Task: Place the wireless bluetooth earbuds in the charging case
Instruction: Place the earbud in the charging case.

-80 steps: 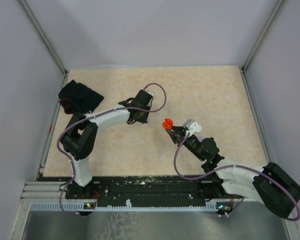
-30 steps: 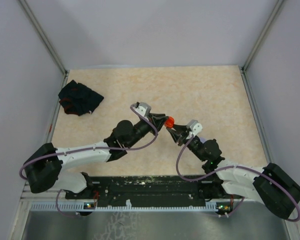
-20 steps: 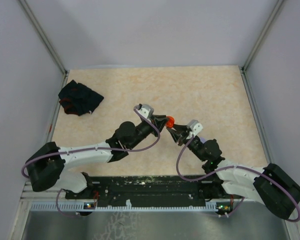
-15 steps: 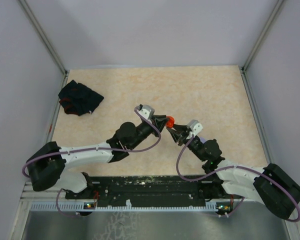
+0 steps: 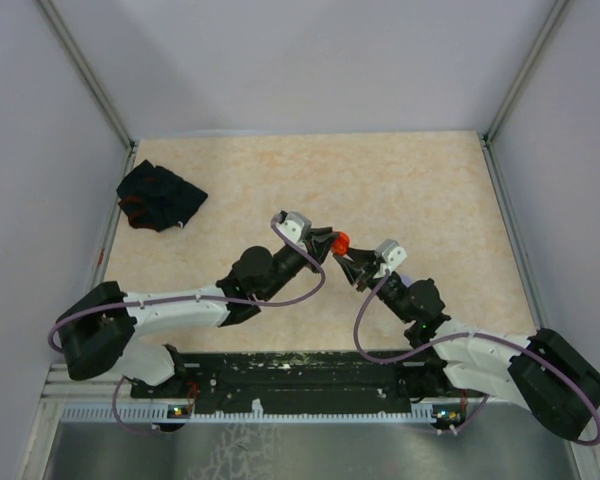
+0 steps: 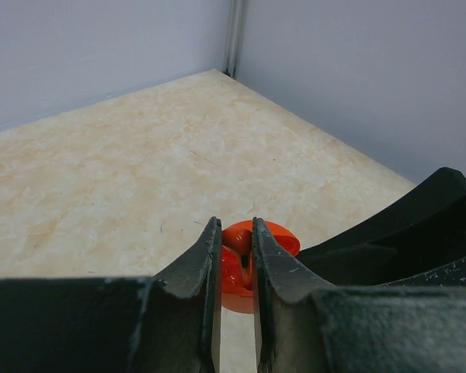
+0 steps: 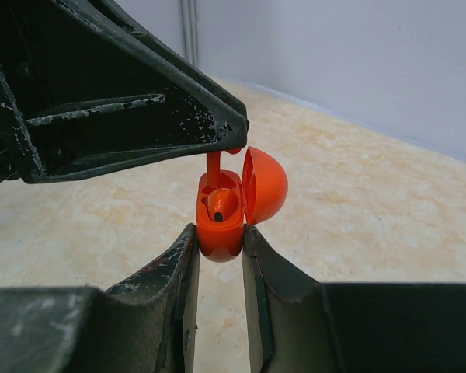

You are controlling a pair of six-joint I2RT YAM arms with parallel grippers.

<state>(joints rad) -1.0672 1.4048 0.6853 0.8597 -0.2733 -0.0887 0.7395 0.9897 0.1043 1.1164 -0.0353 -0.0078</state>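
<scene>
My right gripper [image 5: 348, 256] is shut on a red charging case [image 5: 342, 241] and holds it above the table's middle. In the right wrist view the case [image 7: 220, 227] sits between the jaws with its lid [image 7: 264, 183] open, and one red earbud [image 7: 222, 203] is seated inside. My left gripper [image 5: 326, 241] is shut on a second red earbud [image 7: 213, 166] whose stem points down into the case's other slot. In the left wrist view this earbud [image 6: 236, 266] is pinched between the jaws, with the case [image 6: 278, 236] just behind it.
A black cloth with red marks [image 5: 160, 195] lies at the table's far left. Grey walls and metal corner posts [image 5: 88, 80] enclose the table. Both arms meet over the middle of the beige tabletop [image 5: 410, 180].
My left arm has risen from low over the table, just left of the middle, and brought the earbud up to the case, creeping right in the last second. The right gripper has barely moved.
</scene>
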